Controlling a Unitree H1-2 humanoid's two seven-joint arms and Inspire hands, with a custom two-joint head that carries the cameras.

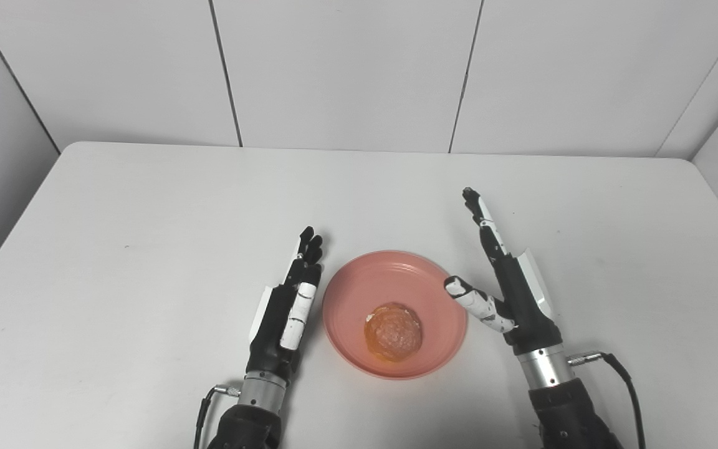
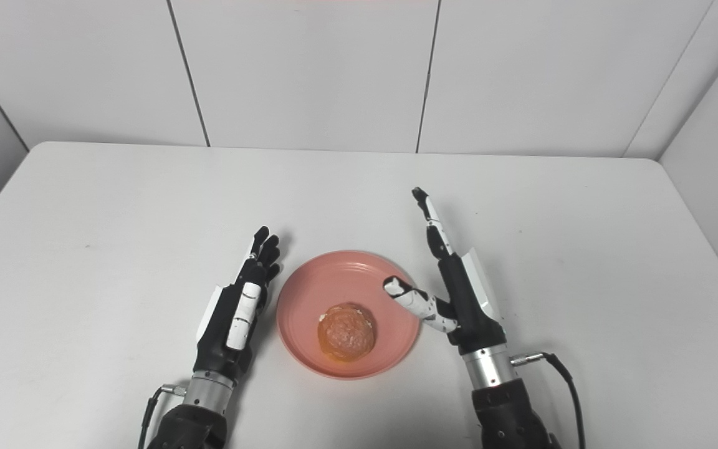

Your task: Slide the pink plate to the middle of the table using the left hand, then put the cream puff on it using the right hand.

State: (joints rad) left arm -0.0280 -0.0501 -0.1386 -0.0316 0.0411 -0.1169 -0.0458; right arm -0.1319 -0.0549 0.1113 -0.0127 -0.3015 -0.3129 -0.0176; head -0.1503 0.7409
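The pink plate (image 1: 390, 277) sits on the white table near its front middle. The golden-brown cream puff (image 1: 393, 332) lies on the plate, toward its near side. My left hand (image 1: 287, 312) is open with its fingers straight, just left of the plate's rim, holding nothing. My right hand (image 1: 508, 287) is open just right of the plate, fingers pointing away, thumb (image 1: 474, 302) reaching over the plate's right rim. It holds nothing.
The white table (image 1: 147, 224) runs to grey wall panels at the back and on both sides. Cables trail from both wrists near the front edge.
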